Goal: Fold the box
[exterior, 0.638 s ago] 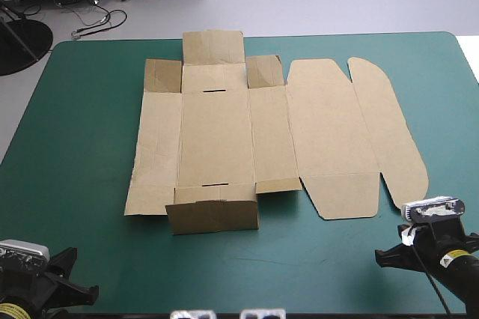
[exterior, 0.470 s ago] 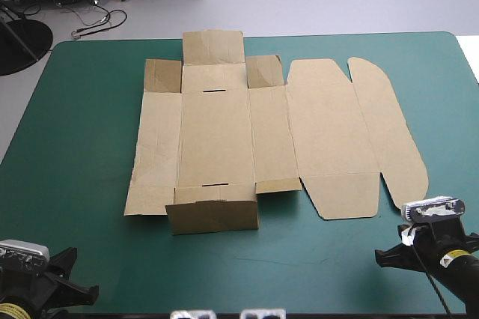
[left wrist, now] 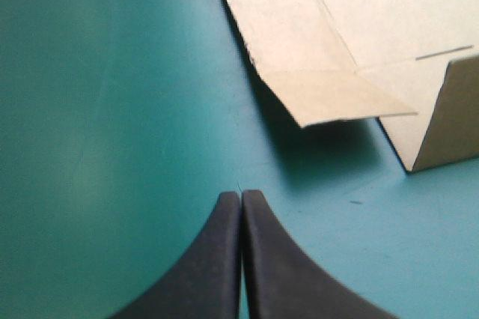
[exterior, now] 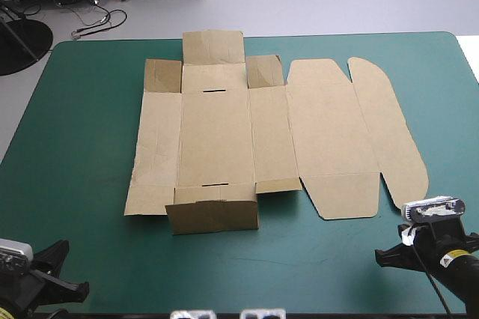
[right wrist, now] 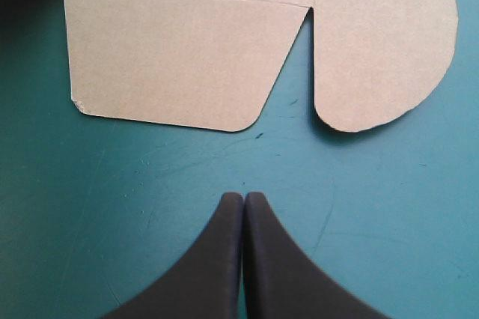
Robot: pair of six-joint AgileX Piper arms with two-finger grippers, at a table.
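The brown box (exterior: pixel 254 139) lies as a cut sheet on the middle of the teal-green table, mostly flat. Its near end flap (exterior: pixel 213 216) and its far end flap stand partly raised. My left gripper (left wrist: pixel 241 198) is shut over bare cover near the table's front left corner, short of the box's near left corner flap (left wrist: pixel 329 94). My right gripper (right wrist: pixel 243 199) is shut too, just short of the lid's near tab (right wrist: pixel 172 57) and its rounded flap (right wrist: pixel 389 42). In the high view both arms show only at the bottom corners.
Bare teal-green cover (exterior: pixel 82 147) runs left of the box and along the front edge. The table's right edge lies close to the lid's rounded flap (exterior: pixel 393 128).
My left arm has risen a little. The box and the right arm have not moved.
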